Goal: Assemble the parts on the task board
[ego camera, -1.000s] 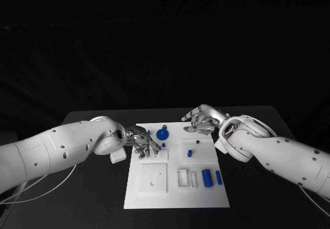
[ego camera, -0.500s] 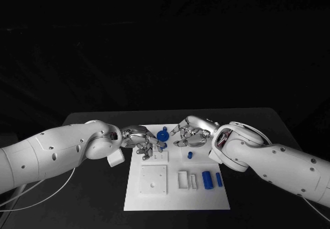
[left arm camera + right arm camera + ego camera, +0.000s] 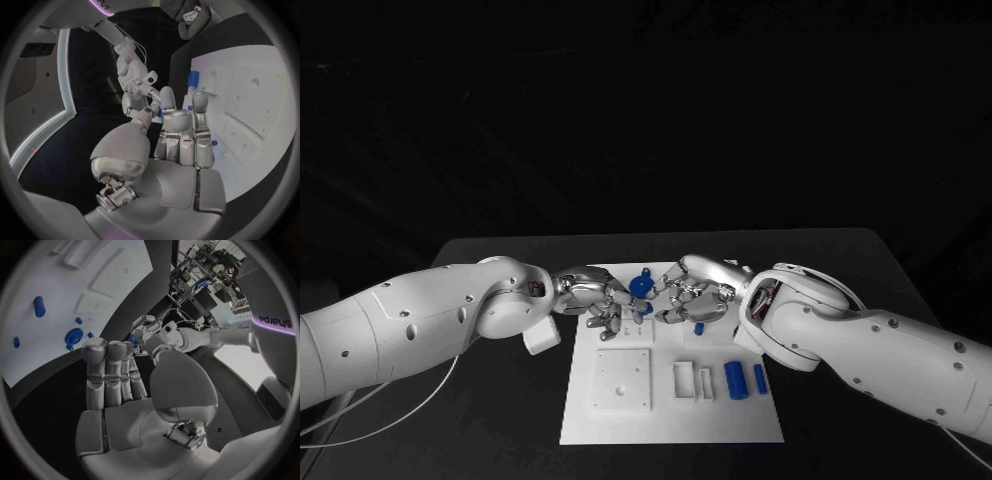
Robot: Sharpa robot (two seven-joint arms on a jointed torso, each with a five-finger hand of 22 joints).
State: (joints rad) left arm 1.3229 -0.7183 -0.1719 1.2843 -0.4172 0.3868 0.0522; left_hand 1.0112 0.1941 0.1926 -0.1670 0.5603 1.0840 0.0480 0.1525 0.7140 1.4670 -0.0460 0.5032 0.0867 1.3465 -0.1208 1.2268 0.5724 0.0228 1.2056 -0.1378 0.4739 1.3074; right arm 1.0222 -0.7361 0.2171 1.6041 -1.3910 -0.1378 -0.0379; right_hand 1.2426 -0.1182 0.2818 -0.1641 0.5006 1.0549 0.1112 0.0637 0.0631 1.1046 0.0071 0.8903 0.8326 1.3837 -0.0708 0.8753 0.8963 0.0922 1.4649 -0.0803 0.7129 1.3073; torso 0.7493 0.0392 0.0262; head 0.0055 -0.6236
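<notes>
Both robot hands empty, fingers curled, left (image 3: 599,300), right (image 3: 692,292), over white task board (image 3: 668,420), small blue parts (image 3: 734,378).

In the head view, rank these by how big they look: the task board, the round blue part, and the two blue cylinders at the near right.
1. Task board.
2. Round blue part.
3. Thicker blue cylinder.
4. Thinner blue cylinder.

The round part lies farther from the camera, and its rank over the thicker cylinder is unsure.

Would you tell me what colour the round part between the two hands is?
Blue; the round part shows best in the head view.
</notes>
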